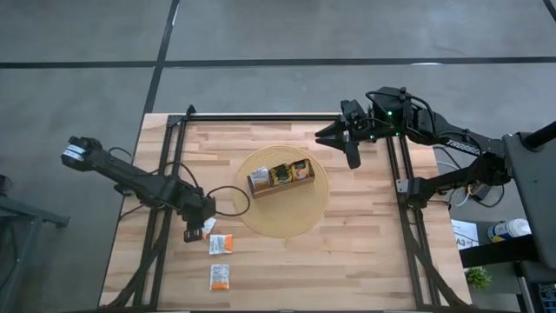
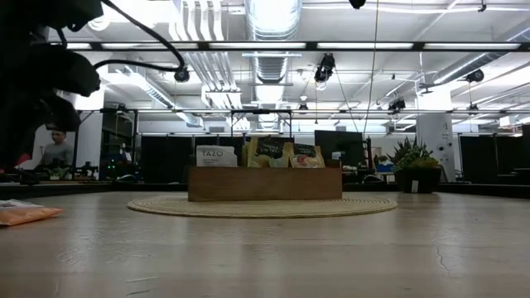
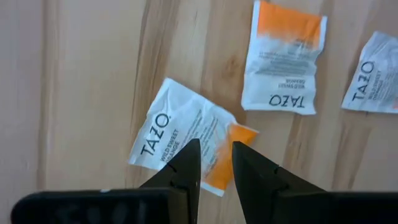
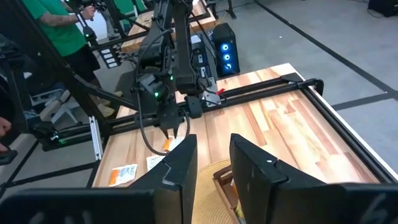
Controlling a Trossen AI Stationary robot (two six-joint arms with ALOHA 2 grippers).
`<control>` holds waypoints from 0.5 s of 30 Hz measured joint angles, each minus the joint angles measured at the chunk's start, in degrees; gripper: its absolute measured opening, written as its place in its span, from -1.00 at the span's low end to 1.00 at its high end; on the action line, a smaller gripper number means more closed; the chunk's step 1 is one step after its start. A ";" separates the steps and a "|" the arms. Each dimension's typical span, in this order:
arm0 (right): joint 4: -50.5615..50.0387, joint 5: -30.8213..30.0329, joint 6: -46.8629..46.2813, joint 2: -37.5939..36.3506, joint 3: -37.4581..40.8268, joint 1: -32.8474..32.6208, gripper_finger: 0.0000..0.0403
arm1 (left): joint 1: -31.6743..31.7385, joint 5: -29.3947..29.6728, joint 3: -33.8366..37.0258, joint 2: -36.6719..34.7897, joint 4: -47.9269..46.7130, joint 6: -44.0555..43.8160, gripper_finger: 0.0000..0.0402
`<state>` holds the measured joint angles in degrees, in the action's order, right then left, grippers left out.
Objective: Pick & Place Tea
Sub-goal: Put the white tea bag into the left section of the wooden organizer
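Holding three sachets upright, tray (image 1: 280,185) sits on mat (image 1: 300,219); left tool (image 3: 210,163) fingers slightly apart over tilted flat sachet (image 3: 186,140); right tool (image 4: 213,163) slightly apart.

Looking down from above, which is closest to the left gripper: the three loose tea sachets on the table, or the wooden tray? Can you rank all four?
From the left gripper:
1. Sachet under the gripper, right at its tip.
2. Middle sachet, just beyond.
3. Table-edge sachet, near the front edge.
4. Wooden tray, on the round mat, mid-table.
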<state>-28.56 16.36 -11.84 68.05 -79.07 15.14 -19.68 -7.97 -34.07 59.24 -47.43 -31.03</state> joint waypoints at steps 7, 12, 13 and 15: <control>0.00 0.00 -0.17 0.00 0.00 0.00 -0.59 | 0.02 -0.40 0.58 0.16 0.13 0.10 -0.42; 0.00 0.00 -0.17 0.00 0.00 0.00 -0.58 | 0.02 1.93 0.69 1.18 0.49 -0.06 -0.14; 0.00 0.00 -0.20 0.00 0.00 0.00 -0.58 | 0.02 2.64 0.71 1.81 0.45 -0.01 -0.10; 0.00 0.00 -0.19 0.00 0.00 0.00 -0.57 | 0.05 4.34 0.71 3.30 0.54 1.43 -0.04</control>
<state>-28.56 16.36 -12.03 68.05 -79.07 15.14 -19.63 -3.63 -33.36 62.54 -46.89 -29.60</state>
